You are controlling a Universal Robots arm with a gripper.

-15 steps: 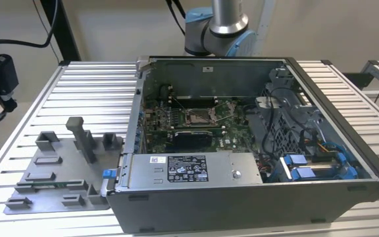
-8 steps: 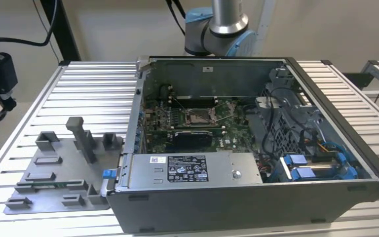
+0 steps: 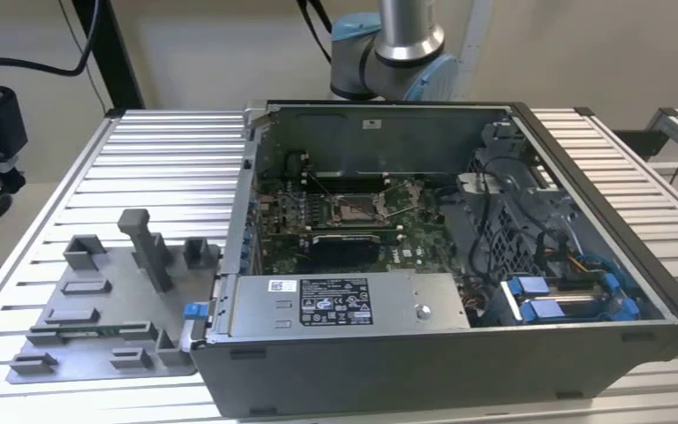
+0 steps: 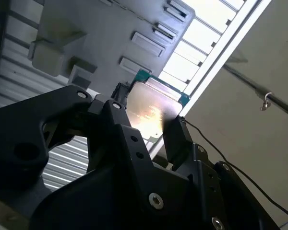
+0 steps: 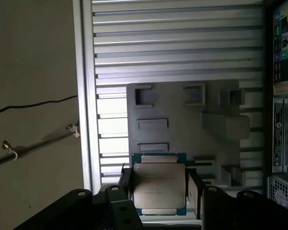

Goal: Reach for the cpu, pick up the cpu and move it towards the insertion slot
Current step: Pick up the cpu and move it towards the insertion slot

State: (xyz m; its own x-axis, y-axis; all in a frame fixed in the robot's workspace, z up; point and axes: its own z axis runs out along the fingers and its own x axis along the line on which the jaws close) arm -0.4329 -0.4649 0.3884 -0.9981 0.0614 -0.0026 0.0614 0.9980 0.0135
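Observation:
The cpu [image 5: 159,189], a flat square chip with a pale metal face and a teal-green rim, sits between my gripper's [image 5: 159,186] two black fingers [image 5: 194,191], which press on its opposite edges. The second wrist view shows the same cpu [image 4: 151,112] lit on its face, with the gripper [image 4: 146,120] shut on it. It hangs above the near edge of the grey fixture plate [image 5: 182,124]. The insertion slot [image 3: 357,209], a silver-framed socket with a dark centre, lies on the green motherboard inside the open computer case [image 3: 457,353].
The grey fixture plate [image 3: 92,353] with upright blocks lies on the ribbed metal table [image 3: 162,177], at the exterior view's left of the case. A power supply [image 3: 339,305] and cable bundles [image 3: 539,265] crowd the case's front and right. The table edge [image 5: 84,96] runs beside the plate.

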